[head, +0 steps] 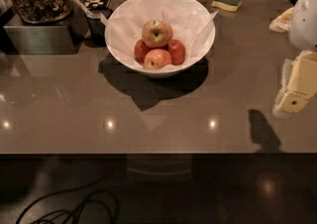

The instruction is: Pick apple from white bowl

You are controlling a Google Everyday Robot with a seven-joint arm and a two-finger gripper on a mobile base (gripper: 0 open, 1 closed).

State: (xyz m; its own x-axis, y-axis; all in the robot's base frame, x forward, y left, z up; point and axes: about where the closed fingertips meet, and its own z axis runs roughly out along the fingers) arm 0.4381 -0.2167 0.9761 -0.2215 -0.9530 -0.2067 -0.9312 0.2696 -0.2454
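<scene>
Hovering at the right edge of the surface (99,104), well apart from the white bowl (164,72), the end effector (297,89) shows pale and yellowish, and it is wide open. Over in the bowl, far centre, the apple (157,32) sits atop the pile, dimple up, resting on two darker red apples (177,51) and a smaller pink-and-yellow apple (157,59) nearer. A sponge (226,3) lies far right.

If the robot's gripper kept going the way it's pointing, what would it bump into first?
Probably the countertop. The gripper sits at the right edge, tilted down and leftward, near its shadow. The white bowl with the apple lies far off to the left, though depth is unclear.
</scene>
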